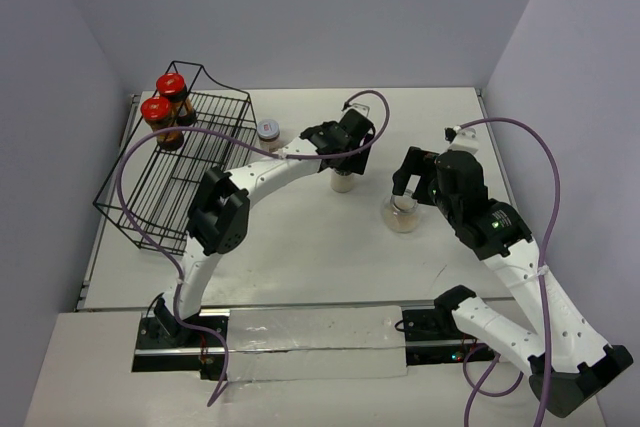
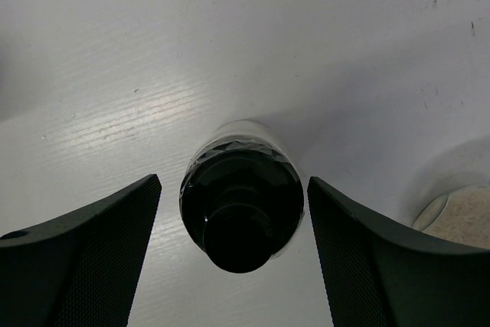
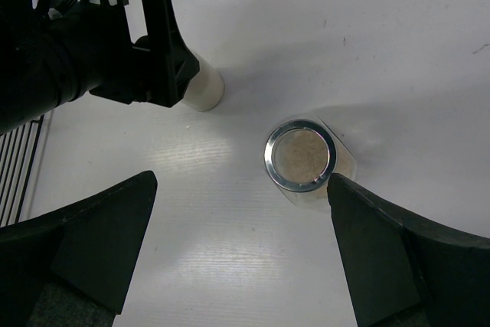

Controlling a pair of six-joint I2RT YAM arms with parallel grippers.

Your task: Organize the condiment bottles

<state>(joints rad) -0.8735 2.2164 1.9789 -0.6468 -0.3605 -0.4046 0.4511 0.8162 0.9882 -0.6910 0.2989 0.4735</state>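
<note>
My left gripper stands over the black-capped bottle near the table's middle. In the left wrist view that bottle is upright between the fingers, with a narrow gap on each side, so the left gripper is open. My right gripper hangs open above the wide beige-filled jar; in the right wrist view this jar lies just off the right fingertip of the gripper. Two red-lidded jars stand in the rack. A silver-lidded jar stands beside the rack.
The black wire rack fills the table's left side, its edge showing in the right wrist view. Purple cables loop over both arms. The wide jar sits at the lower right of the left wrist view.
</note>
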